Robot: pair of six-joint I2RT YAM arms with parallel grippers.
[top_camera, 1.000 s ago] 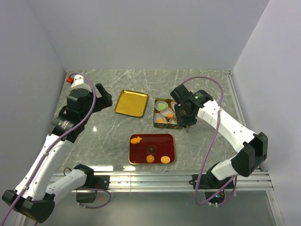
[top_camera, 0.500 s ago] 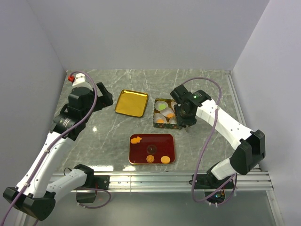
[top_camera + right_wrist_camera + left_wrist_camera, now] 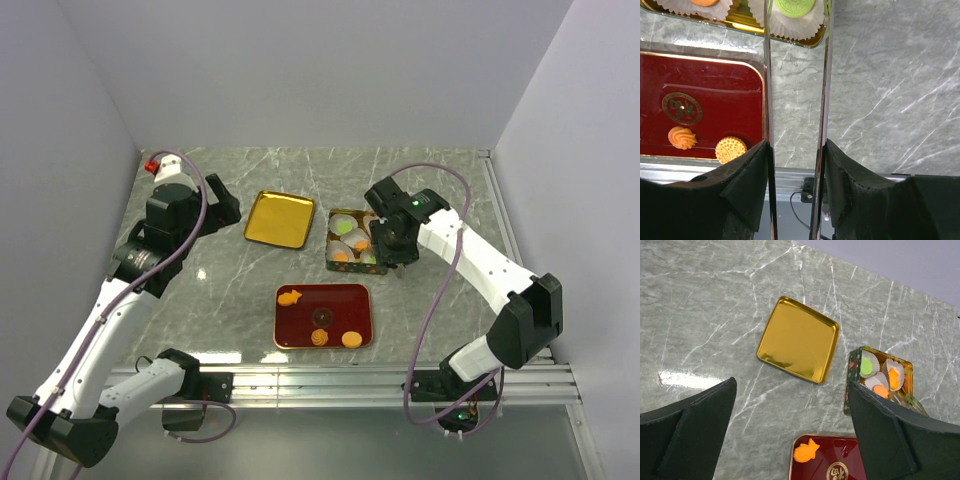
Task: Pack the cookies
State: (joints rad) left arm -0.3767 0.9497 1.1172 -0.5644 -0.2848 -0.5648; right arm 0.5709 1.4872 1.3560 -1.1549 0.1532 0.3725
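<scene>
**Top external view.** The tin point(image 3: 329, 262) stands right of centre on the desk point(image 3: 230, 290). Its paper cups point(image 3: 357, 240) hold two green cookies point(image 3: 345, 227) and orange cookies point(image 3: 341, 256). Three cookies remain on the red tray point(image 3: 300, 325) at lower centre: the fish cookie point(image 3: 289, 296), the swirl cookie point(image 3: 318, 337) and the round cookie point(image 3: 351, 339). Judged progress is about half, with three transfers left. The gold tray point(image 3: 279, 219) lies left of the tin. The right pincer point(image 3: 385, 258) hangs over the tin's right edge, and the left pincer point(image 3: 222, 208) sits at upper left. Against the frame one second earlier, the red tray's contents are unchanged. Both arms have shifted only slightly.

**Left wrist view.** The left pincer point(image 3: 792, 385) is spread fully wide and holds nothing. The gold tray point(image 3: 798, 339), the tin point(image 3: 854, 390) and the fish cookie point(image 3: 806, 452) lie beneath it.

**Right wrist view.** The right pincer point(image 3: 796, 20) has its fingers point(image 3: 768, 75) moderately parted. A green cookie point(image 3: 795, 5) sits between them at the top edge, in one of the paper cups point(image 3: 785, 25), with clearance on both sides. Nothing is gripped. The swirl cookie point(image 3: 681, 137) and the round cookie point(image 3: 730, 148) are at lower left.
</scene>
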